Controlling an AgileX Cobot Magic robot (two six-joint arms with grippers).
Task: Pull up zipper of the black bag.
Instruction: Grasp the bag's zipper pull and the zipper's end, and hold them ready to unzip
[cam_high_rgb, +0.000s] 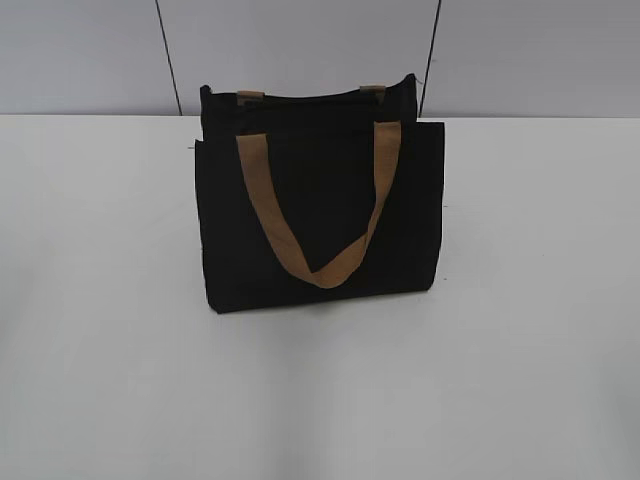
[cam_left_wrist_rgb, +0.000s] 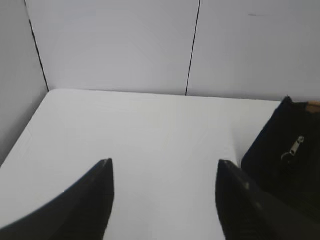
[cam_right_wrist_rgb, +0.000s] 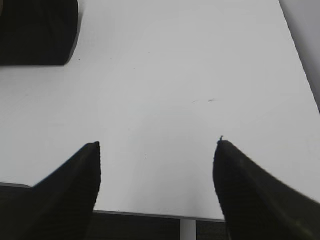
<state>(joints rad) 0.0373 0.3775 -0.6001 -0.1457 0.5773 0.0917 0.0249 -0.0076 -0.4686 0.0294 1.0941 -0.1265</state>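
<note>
The black bag (cam_high_rgb: 320, 215) stands upright at the middle of the white table, with a tan strap (cam_high_rgb: 318, 215) hanging down its front. The zipper line runs along its top edge (cam_high_rgb: 310, 95). In the left wrist view the bag's end (cam_left_wrist_rgb: 287, 150) shows at the right, with the silvery pull tab (cam_left_wrist_rgb: 296, 147) hanging on it. My left gripper (cam_left_wrist_rgb: 165, 165) is open and empty, left of the bag. My right gripper (cam_right_wrist_rgb: 157, 145) is open and empty above the table's front edge; a corner of the bag (cam_right_wrist_rgb: 37, 32) shows at upper left. Neither gripper appears in the exterior view.
The white table (cam_high_rgb: 530, 350) spreads around the bag. Grey wall panels (cam_high_rgb: 300, 50) with dark seams stand behind it. The table's front edge (cam_right_wrist_rgb: 150, 215) shows under my right gripper, and a side wall (cam_left_wrist_rgb: 15, 100) borders the table at the left.
</note>
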